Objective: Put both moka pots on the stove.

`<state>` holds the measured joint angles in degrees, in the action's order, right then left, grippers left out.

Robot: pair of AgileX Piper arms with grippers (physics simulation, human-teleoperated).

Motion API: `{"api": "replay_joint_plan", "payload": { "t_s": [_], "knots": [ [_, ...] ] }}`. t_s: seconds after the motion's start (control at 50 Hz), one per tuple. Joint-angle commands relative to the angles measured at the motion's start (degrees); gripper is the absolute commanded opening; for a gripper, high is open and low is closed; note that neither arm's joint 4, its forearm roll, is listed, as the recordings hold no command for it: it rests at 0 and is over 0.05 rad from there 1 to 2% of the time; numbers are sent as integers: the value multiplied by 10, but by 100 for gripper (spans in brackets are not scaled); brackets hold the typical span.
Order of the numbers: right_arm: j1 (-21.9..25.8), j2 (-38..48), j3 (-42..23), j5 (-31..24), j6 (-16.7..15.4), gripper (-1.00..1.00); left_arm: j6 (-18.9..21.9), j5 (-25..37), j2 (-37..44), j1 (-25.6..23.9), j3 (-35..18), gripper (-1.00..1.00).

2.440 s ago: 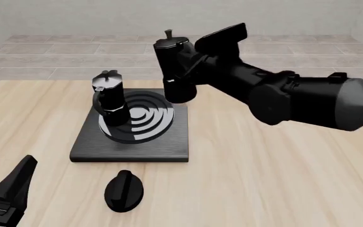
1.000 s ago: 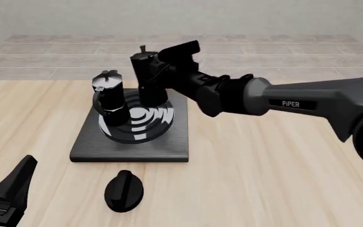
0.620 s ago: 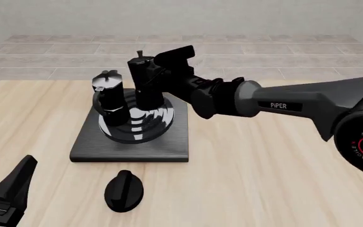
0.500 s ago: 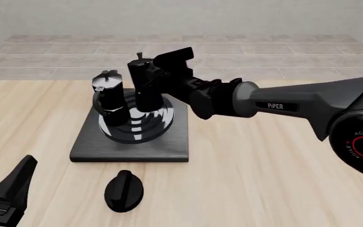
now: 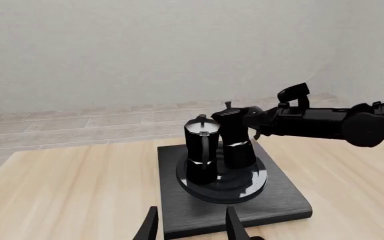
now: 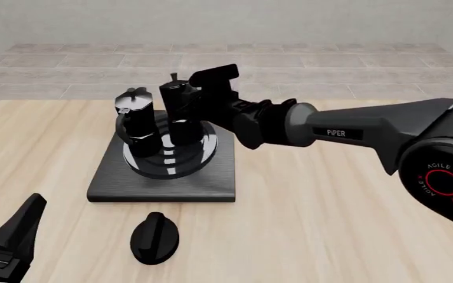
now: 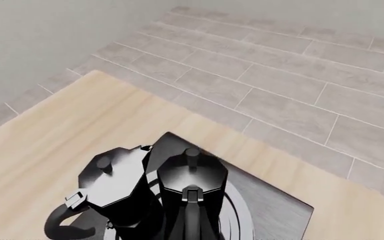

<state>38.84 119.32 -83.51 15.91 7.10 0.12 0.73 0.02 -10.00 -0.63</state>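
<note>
The stove [image 6: 210, 177] is a black slab with a ringed burner, left of centre on the table. One moka pot [image 6: 136, 127] stands upright on the burner's left side. The second moka pot [image 6: 181, 112] is upright just to its right, its base down at the rings. My right gripper [image 6: 201, 99] is shut on it at the handle side. In the left wrist view both moka pots [image 5: 202, 155] [image 5: 237, 142] sit side by side on the stove [image 5: 279, 200]. My left gripper [image 6: 6, 236] is open and empty near the table's front left corner.
A black teardrop knob [image 6: 154, 236] lies on the table just in front of the stove. My right arm [image 6: 344, 132] stretches across from the right above the tabletop. Beyond the table's far edge is tiled floor.
My right gripper has carried the second moka pot left and down, from above the stove's back right corner onto the burner beside the first. The left arm has not moved.
</note>
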Motion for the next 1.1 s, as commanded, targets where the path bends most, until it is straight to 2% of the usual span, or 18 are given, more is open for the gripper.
{"api": "replay_joint_plan", "payload": {
  "t_s": [0.02,0.22,0.24,0.64,1.1],
  "knots": [
    [3,0,1,-13,14,-100,0,0,0,0,0,100],
    [1,0,6,-24,17,-100,0,0,0,0,0,100],
    [0,0,7,-24,17,100,0,0,0,0,0,100],
    [2,-55,80,-19,22,100,0,0,0,0,0,100],
    [5,-233,242,-8,12,100,0,0,0,0,0,100]
  ]
}}
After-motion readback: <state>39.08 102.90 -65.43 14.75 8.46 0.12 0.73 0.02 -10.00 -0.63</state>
